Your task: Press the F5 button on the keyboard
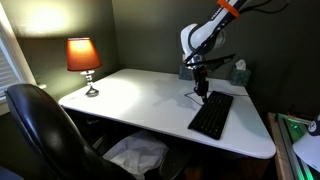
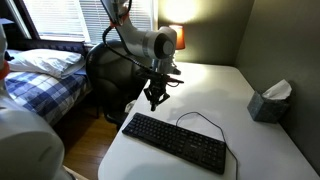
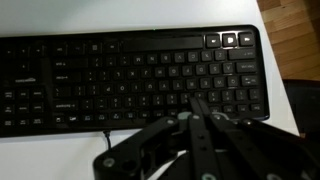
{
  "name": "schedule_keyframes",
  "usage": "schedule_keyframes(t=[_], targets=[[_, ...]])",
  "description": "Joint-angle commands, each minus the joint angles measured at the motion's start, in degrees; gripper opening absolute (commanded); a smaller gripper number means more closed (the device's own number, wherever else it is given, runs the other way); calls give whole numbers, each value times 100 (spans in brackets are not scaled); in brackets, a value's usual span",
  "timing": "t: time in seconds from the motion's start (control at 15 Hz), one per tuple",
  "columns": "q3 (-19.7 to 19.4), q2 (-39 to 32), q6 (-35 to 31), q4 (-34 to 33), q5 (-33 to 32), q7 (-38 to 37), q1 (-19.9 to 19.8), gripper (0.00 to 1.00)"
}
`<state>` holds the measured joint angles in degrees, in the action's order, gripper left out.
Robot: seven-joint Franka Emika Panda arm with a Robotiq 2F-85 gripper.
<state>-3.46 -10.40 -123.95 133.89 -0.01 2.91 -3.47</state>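
The flat black keyboard lies on the white desk; it shows in both exterior views. Its thin black cable loops off the back edge. My gripper hangs just above the keyboard's end, also seen in an exterior view. In the wrist view the keyboard fills the upper frame, upside down, and my gripper fingers are pressed together, empty, their tips over the top key rows.
A lit lamp stands at the desk's far corner. A teal tissue box sits near the wall. A black office chair is at the desk edge. A bed lies off to the side of the desk.
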Motion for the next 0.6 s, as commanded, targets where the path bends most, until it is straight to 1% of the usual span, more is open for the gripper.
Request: schedule_keyframes(t=[0.0, 0.53], targets=[[54, -236, 316, -216, -102, -173, 77, 0], [51, -629, 718, -536, -155, -208, 105, 0]])
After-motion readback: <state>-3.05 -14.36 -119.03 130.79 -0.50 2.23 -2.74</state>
